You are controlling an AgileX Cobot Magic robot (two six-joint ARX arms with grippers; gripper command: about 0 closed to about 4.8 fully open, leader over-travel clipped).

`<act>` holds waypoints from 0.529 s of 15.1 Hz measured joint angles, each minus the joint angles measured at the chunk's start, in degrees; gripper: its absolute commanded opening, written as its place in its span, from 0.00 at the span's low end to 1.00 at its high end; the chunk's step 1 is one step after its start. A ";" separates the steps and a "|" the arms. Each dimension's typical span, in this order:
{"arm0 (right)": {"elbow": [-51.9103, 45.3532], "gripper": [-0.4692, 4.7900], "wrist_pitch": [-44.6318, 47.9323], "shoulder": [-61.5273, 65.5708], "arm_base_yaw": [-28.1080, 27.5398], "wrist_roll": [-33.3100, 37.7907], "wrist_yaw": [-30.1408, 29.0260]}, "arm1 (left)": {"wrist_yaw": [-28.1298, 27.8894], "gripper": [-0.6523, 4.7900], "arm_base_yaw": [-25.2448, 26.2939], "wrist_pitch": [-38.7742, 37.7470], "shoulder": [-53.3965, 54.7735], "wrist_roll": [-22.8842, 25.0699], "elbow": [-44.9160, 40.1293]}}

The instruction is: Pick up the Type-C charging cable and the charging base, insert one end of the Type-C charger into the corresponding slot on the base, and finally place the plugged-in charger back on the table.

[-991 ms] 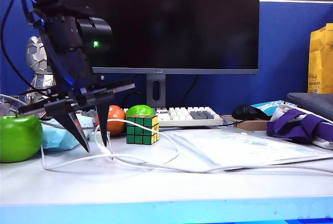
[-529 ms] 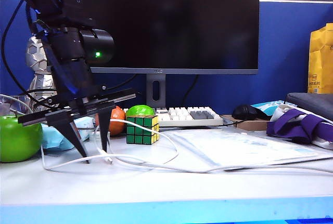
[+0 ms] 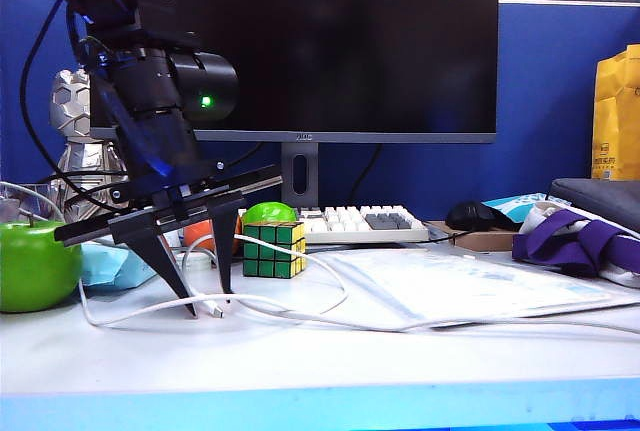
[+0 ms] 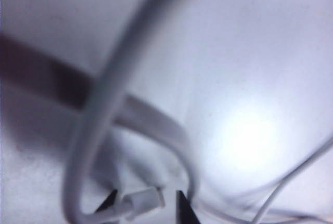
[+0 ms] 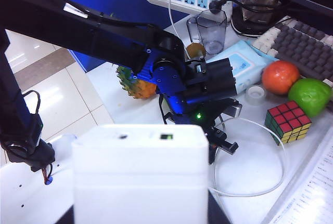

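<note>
White table (image 3: 330, 366) with a light blue front edge, bare along the near strip. Farther in, white cable (image 3: 300, 313) lying in loose loops across the top, its plug (image 3: 213, 308) flat on the surface left of center. Green apple (image 3: 35, 266) at the left edge, puzzle cube (image 3: 273, 249) just behind the loops, papers (image 3: 450, 286) to the right. Beyond those, orange (image 3: 200, 231), keyboard (image 3: 360, 223), mouse (image 3: 478, 215). At the back, dark monitor (image 3: 330, 41) against a blue partition (image 3: 560, 101).

Left arm (image 3: 150, 91) reaching steeply down from the upper left, wrist tipped so the fingers point at the table. Left end effector (image 3: 207, 303) open, 2 tips set down either side of the plug, not closed on it; in the wrist view the plug (image 4: 143, 201) lies between the dark tips (image 4: 110, 202) with a gap on each side.

Right end effector (image 5: 140, 198) held well above the table, out of the outside view, gripping the white charger block (image 5: 140, 151) that fills the near part of its own view.
</note>
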 measured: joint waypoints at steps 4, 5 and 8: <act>0.00 0.08 0.00 0.00 0.00 0.00 -0.02 | -1.44 0.38 0.33 0.42 0.00 -0.96 -0.02; 0.00 0.08 0.00 0.00 0.00 0.00 -0.02 | -1.42 0.38 0.26 0.39 0.00 -1.20 0.00; 0.00 0.08 0.00 0.00 0.00 0.00 -0.02 | -1.42 0.33 0.24 0.39 0.00 -1.79 -0.02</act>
